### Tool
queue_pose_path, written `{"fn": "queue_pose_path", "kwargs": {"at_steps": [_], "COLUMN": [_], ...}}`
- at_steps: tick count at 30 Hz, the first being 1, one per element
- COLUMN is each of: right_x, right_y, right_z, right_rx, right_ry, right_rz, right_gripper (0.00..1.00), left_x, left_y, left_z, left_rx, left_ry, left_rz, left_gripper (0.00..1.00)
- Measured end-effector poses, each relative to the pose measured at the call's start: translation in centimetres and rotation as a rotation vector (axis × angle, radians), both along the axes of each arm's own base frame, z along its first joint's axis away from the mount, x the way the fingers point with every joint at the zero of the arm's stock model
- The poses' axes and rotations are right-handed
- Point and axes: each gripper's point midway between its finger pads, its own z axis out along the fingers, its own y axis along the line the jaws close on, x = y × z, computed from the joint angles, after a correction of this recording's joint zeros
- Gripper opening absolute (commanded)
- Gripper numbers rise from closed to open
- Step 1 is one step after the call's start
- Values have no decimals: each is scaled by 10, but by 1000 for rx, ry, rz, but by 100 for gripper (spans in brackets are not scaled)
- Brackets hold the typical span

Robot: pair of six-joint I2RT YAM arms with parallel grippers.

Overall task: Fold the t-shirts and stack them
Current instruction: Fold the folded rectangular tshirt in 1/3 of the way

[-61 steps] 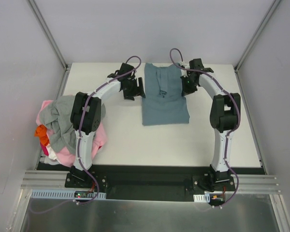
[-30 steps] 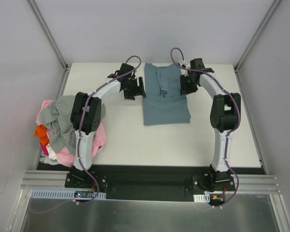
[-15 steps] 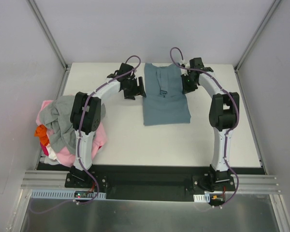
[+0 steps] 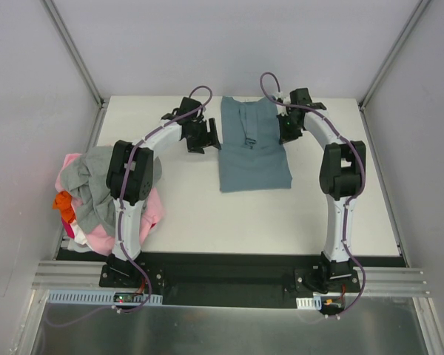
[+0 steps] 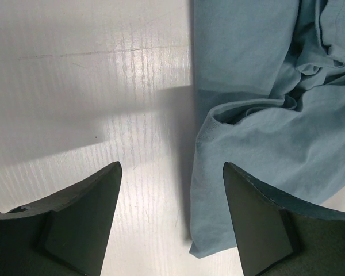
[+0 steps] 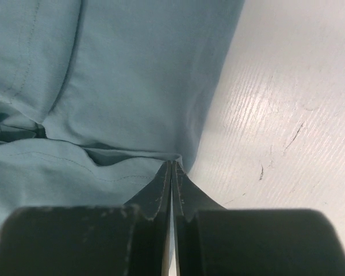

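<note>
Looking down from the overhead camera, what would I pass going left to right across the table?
pile of clothes → left gripper → blue t-shirt → right gripper, at the shirt's right edge.

A white worktop (image 4: 207, 214) with faint grain and fine scratches fills the middle of the frame. Plain grey wall panels (image 4: 237, 44) close it in at the back and both sides, with aluminium posts (image 4: 74, 52) slanting to the upper corners. Along the bottom run a black base plate (image 4: 229, 270), aluminium rails (image 4: 399, 285) and brushed sheet metal (image 4: 229, 329). Light is soft, even.
</note>
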Motion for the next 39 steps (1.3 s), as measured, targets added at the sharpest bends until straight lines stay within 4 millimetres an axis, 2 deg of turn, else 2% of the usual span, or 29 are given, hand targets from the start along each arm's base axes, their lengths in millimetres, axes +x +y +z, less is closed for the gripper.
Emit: {"fn": "queue_pose_path", "kwargs": {"at_steps": [14, 20, 28, 35, 39], "right_x": [9, 11, 14, 14, 14], "right_y": [6, 3, -11, -13, -13], "right_z": [31, 32, 31, 22, 18], "right_rx": [42, 32, 13, 18, 17], "right_ry": [-80, -87, -87, -68, -60], "right_rz": [-9, -22, -68, -76, -76], "right_gripper": [1, 1, 1, 1, 1], "left_x": [-3, -2, -1, 23, 31], "left_y": [1, 1, -1, -16, -21], "left_z": [-5, -4, -2, 15, 8], "left_rx": [3, 2, -4, -62, -73], "left_ry": [10, 7, 4, -49, -40], "left_rz": [0, 0, -3, -15, 0], "left_gripper": [71, 72, 71, 67, 63]}}
